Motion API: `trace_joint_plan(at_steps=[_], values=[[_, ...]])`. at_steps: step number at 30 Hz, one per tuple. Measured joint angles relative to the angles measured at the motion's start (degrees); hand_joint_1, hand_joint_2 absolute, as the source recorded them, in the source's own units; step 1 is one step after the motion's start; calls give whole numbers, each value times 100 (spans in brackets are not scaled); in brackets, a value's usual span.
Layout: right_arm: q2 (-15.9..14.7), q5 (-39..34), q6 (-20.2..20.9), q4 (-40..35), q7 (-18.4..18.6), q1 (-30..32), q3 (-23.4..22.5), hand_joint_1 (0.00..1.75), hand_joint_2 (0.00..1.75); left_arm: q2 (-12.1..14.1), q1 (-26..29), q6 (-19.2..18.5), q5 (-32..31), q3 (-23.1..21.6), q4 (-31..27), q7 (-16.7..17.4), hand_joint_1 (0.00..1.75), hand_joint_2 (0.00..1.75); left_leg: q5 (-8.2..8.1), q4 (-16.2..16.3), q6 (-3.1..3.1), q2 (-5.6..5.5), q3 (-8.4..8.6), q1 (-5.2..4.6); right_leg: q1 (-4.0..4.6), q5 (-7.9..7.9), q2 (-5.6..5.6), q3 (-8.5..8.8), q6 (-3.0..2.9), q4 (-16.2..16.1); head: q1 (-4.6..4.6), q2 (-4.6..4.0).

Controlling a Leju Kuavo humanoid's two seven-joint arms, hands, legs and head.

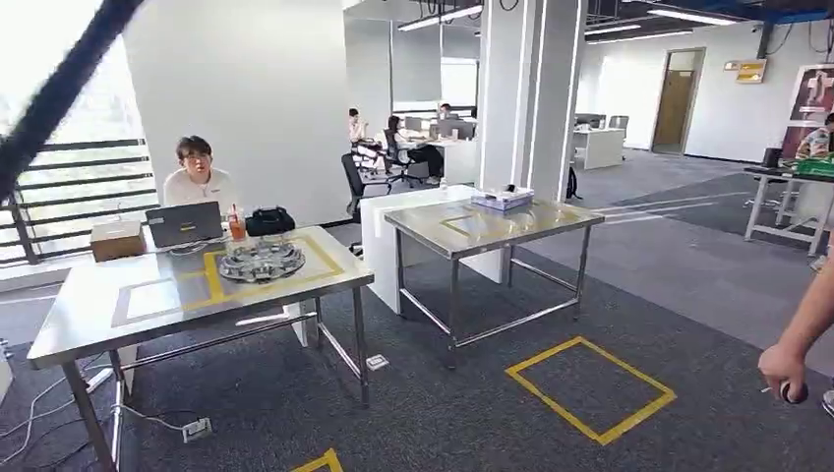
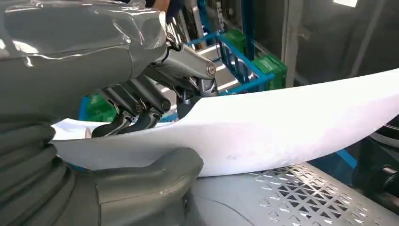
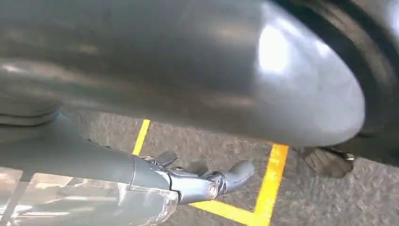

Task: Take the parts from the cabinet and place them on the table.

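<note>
While left hand [image 2: 141, 101] fingers [image 2: 136, 106] grip white part [image 2: 282, 127], right hand [image 3: 207, 181] hangs empty, fingers apart; placing on bench [image 1: 148, 295] remains.

We see a broad white curved plastic part [image 2: 282, 127], smooth and slightly bowed, pinched in our left hand [image 2: 141, 108] between the thick grey thumb and darker fingers, lying above a perforated grey metal surface [image 2: 306, 193].
</note>
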Motion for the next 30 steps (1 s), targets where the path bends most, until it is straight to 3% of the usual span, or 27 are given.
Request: trace_joint_plan(at_steps=[1,2,3,5,6,8,9,11,12,13,14,15,16,17,20,21,22,23,24,26,27,28,30], values=[[9,0,0,7,0,3,0,0,0,4,4,-2,0,2,0,-4,175,175,-45,62,-56,-56,-34,1,-38,41,224,69,-2,-181,13,-2],[7,0,0,18,0,-6,0,0,0,9,5,-2,0,9,0,-9,175,175,-88,134,-106,-123,-80,-19,-14,41,179,111,-118,-232,20,-7],[9,-2,0,17,0,-35,-2,0,0,13,12,-4,-2,20,-2,-9,175,175,-81,125,-116,-136,-103,-18,15,39,131,96,-192,-204,-2,-2],[9,0,0,17,35,-81,-2,0,0,26,26,-4,-17,33,-2,-15,175,175,-92,116,-128,-208,-113,8,38,27,45,106,-280,-202,-13,-2],[37,0,0,15,39,-81,-2,0,0,31,27,-7,-20,35,-4,-20,175,175,-128,148,-155,-207,-113,31,-25,23,-22,127,-326,-216,-6,-2],[18,0,4,15,42,-63,-2,0,0,37,18,-18,-20,48,-13,-26,175,175,-368,585,-220,341,-318,5,11,-22,-113,181,-402,-224,-41,-2],[22,-2,13,17,41,-50,-2,0,0,39,22,-20,-17,48,-13,-26,175,175,-601,1102,-245,490,-587,27,31,-47,-181,196,-439,-224,-41,-2],[20,0,17,17,42,-36,-2,0,0,52,30,-22,-17,48,-11,-26,175,175,-877,1964,-269,550,-1086,57,58,-77,-339,208,-471,-223,-48,-2],[20,0,20,17,46,-35,0,0,0,61,35,-22,-20,48,-9,-26,175,175,-812,2044,-267,562,-1173,60,68,-92,-418,223,-482,-223,-48,-2],[20,-2,20,17,46,-35,-2,0,0,66,37,-24,-20,48,-11,-26,175,175,-635,1849,-257,578,-1108,59,75,-115,-483,248,-478,-223,-50,-2],[20,-2,20,17,48,-41,-2,0,0,66,37,-24,-18,50,-11,-26,175,175,-366,1414,-232,605,-906,54,90,-141,-553,287,-475,-223,-52,-2],[22,-2,20,15,48,-45,-2,0,0,66,35,-24,-20,50,-13,-26,175,175,-85,852,-167,723,-623,27,108,-175,-617,336,-465,-225,-55,-2],[35,-13,18,17,56,-38,-2,0,0,61,28,-18,-24,52,-13,-26,175,175,96,386,-73,942,-375,-31,123,-202,-644,379,-453,-230,-55,-2],[79,-50,11,17,99,-35,-2,0,0,57,20,-13,-31,52,-13,-26,175,175,-28,230,-52,1001,-263,-72,163,-235,-677,378,-406,-227,-41,-4],[66,-118,-18,15,190,-101,-57,0,0,59,33,-2,-44,52,-15,-26,175,175,-28,197,-35,886,-280,-106,145,-243,-850,410,-357,-265,-48,-2],[68,-122,-26,11,199,-126,-68,0,0,59,31,4,-44,55,-28,-26,175,175,-3,87,-5,833,-211,-99,170,-252,-893,491,-323,-312,-50,0],[63,-122,-39,0,201,-120,-83,0,0,55,50,9,-46,52,-42,-26,175,175,60,-34,-4,801,-78,-23,144,-294,-741,477,-317,-258,-22,0],[66,-131,-48,0,201,-99,-90,0,0,44,22,7,-48,55,-39,-26,175,175,77,-95,29,769,-29,-18,137,-408,-422,348,-335,12,-33,-9],[68,-138,-57,0,201,-92,-96,0,0,35,12,4,-50,55,-37,-26,175,175,74,-103,47,733,-30,-13,131,-549,-270,139,-350,403,-37,-2],[39,-138,-57,2,221,-63,-105,0,0,24,29,-9,-50,37,-9,-31,175,175,56,-98,61,580,-34,-18,110,-840,-164,-434,-340,1338,-22,-4],[37,-138,-46,2,221,-41,-107,0,0,26,31,-18,-44,28,-2,-37,175,175,50,-91,53,510,-31,-15,103,-824,-162,-555,-302,1470,-15,-2],[31,-133,-28,2,219,-18,-107,0,0,26,33,-22,-42,24,4,-46,175,175,41,-83,39,418,-22,-6,83,-691,-161,-535,-236,1319,-15,-2],[24,-122,-20,2,219,-6,-107,0,0,26,32,-35,-37,24,9,-50,175,175,-3,-24,-27,254,-15,36,21,-202,-122,-175,-72,415,-13,-2]])
